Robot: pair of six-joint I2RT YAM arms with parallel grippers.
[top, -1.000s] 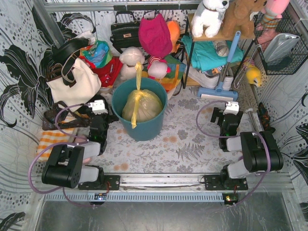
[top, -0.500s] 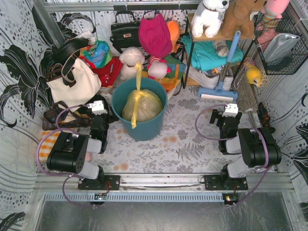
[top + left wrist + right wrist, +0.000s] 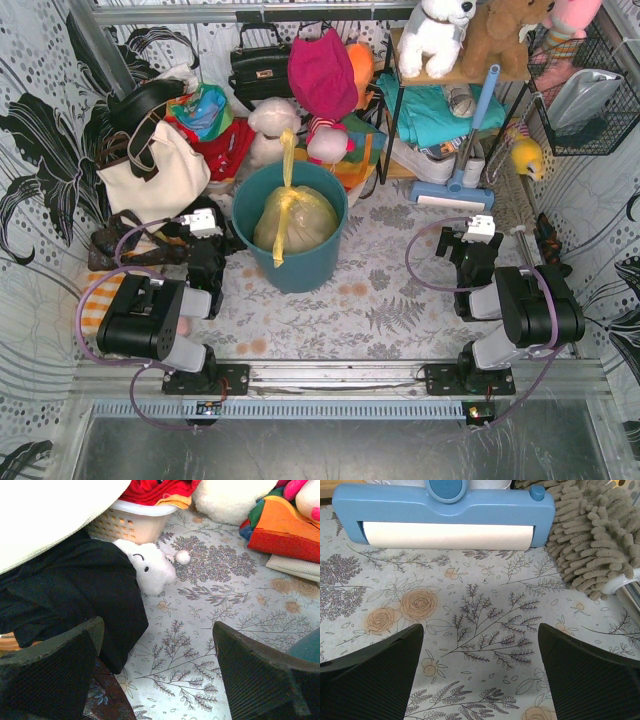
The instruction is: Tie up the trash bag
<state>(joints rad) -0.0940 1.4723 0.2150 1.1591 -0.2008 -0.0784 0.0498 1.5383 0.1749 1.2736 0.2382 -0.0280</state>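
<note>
The trash bag (image 3: pixel 295 220), yellow-green and translucent, sits in the teal bin (image 3: pixel 318 262) at the middle of the floor. Its gathered top is twisted, with one yellow strip standing up and one hanging down the front. My left gripper (image 3: pixel 204 226) is low, just left of the bin and apart from the bag. In the left wrist view it (image 3: pixel 157 680) is open and empty over the floral mat, with the bin's edge (image 3: pixel 307 647) at the right. My right gripper (image 3: pixel 478 234) is far right of the bin. In the right wrist view it (image 3: pixel 480 675) is open and empty.
A cream tote bag (image 3: pixel 150 175), black cloth (image 3: pixel 75 595), a small white plush (image 3: pixel 150 570) and a basket (image 3: pixel 132 522) lie by the left gripper. A blue sweeper head (image 3: pixel 445 515) and grey mop (image 3: pixel 600 535) lie ahead of the right gripper. Toys and a shelf crowd the back.
Both arms folded in a little between one second and half a second ago, with the grippers staying near their places. Since then nothing has moved. The bag has not moved.
</note>
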